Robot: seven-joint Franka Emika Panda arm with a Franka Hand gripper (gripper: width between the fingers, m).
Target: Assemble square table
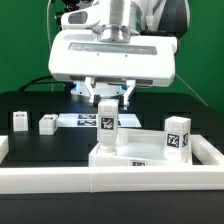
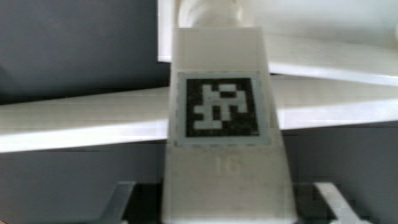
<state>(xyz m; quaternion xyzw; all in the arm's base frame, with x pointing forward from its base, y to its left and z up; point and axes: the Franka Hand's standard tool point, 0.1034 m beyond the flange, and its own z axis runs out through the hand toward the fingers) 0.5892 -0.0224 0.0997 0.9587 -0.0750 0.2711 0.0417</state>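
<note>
Against the green backdrop (image 1: 20,40), above the black table (image 1: 30,105) at mid-frame, the gripper (image 1: 108,99) clamps a tagged leg (image 1: 107,124) upright over the square top (image 1: 140,162), likely so it seats straight.

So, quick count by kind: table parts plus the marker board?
leg pegs: 4, one held in the pincer
square top: 1
marker board: 1
total: 6
</note>
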